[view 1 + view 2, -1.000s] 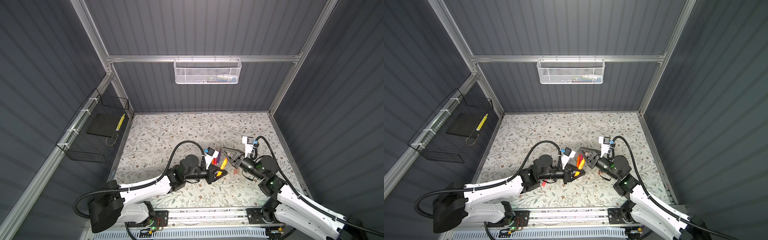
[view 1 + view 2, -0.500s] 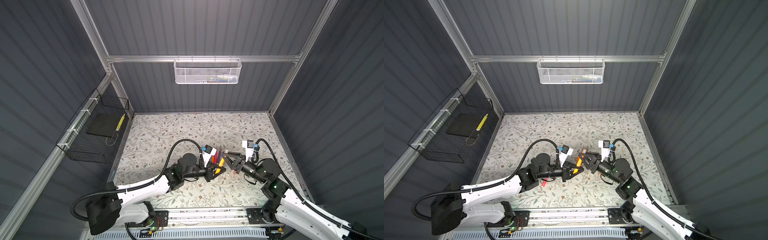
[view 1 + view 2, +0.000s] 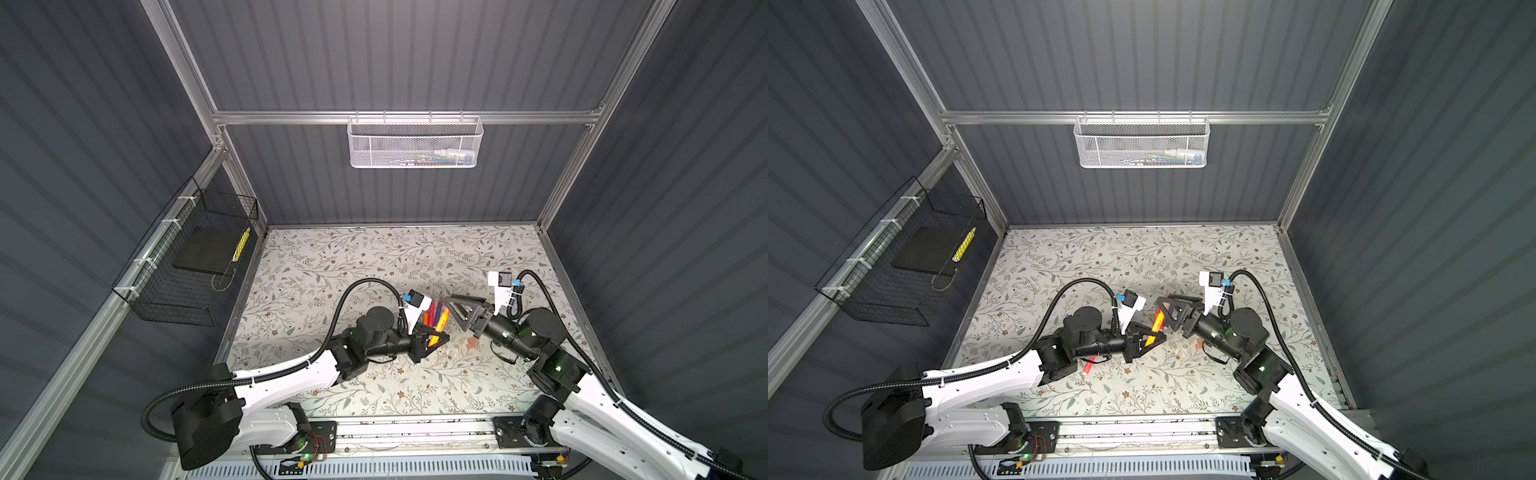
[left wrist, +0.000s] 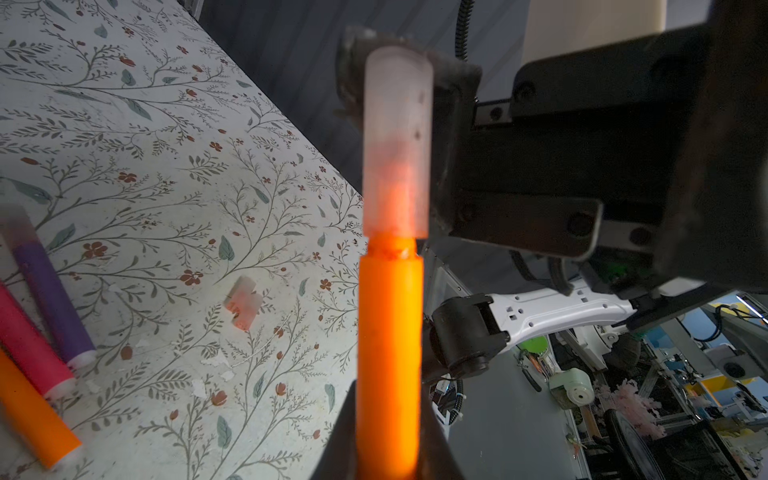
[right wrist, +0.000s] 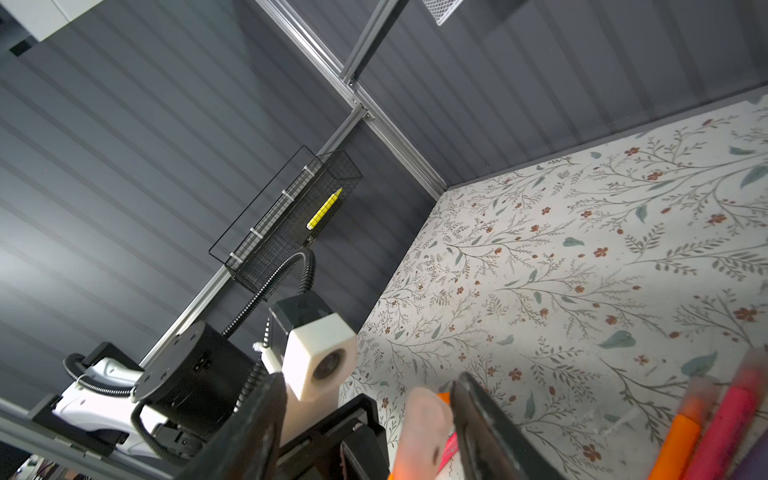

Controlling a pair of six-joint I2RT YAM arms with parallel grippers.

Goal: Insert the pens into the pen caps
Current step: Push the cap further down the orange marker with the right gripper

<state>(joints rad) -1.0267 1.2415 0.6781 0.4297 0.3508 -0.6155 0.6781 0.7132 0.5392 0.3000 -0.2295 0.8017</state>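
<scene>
The pen cap (image 4: 397, 141) could be dragged askew or pulled off when the right fingers (image 5: 486, 428) are drawn away. They are spread to either side of it, yet one is seen just beside its wall, and whether it touches cannot be told. The cap also appears not fully seated, since a narrow orange collar shows between its rim and the barrel. It could be shaken loose if the pen is laid down as it is.

The orange pen (image 4: 388, 353) is pinched by its barrel in the left fingers (image 4: 438, 455) and held off the tabletop (image 4: 166, 166), between the two arms. The cap is a frosted, pinkish tube, tinted orange where the tip sits inside.

A purple pen (image 4: 54, 299), a pink pen (image 4: 25, 345) and another orange pen (image 4: 33, 419) lie side by side on the tabletop. A loose cap (image 4: 243, 301) lies apart from them.
</scene>
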